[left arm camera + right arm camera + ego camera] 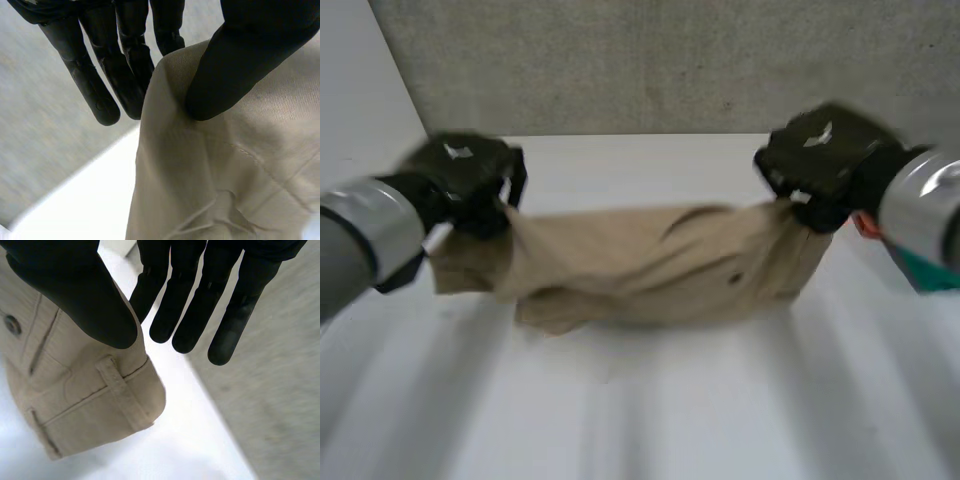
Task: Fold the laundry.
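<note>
The beige trousers [650, 265] hung stretched over the far worktop [640, 400]. The left robot hand [470, 180] pinched one end and the right robot hand [820, 165] pinched the waistband [100, 405]. The cloth looked soft and limp, so it is best gripped at its edges.

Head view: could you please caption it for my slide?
Left hand and right hand pinch beige trousers stretched between them over the table.
</note>
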Action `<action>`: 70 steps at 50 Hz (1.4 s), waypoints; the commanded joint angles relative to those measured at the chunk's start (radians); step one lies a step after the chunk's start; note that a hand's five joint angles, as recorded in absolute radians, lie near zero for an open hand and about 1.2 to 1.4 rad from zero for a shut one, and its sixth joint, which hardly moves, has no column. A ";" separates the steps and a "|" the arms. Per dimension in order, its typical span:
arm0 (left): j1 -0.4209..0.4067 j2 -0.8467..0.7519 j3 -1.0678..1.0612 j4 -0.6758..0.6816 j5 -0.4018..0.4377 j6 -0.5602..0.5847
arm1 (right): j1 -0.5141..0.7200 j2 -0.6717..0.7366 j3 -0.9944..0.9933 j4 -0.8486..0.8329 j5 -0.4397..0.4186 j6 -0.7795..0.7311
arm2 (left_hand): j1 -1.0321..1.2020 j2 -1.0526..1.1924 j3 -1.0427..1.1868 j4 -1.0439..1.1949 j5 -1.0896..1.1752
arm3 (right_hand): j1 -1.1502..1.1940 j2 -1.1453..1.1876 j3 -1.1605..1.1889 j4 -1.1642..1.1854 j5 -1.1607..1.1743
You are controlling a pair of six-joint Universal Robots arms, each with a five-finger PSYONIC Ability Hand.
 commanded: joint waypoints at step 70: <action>0.060 -0.054 -0.566 0.488 0.055 0.087 | 0.032 0.272 0.515 -0.753 0.082 0.198 | -0.355 -0.410 -0.402 -0.413 -0.369 | 0.288 0.223 0.210 0.200 0.221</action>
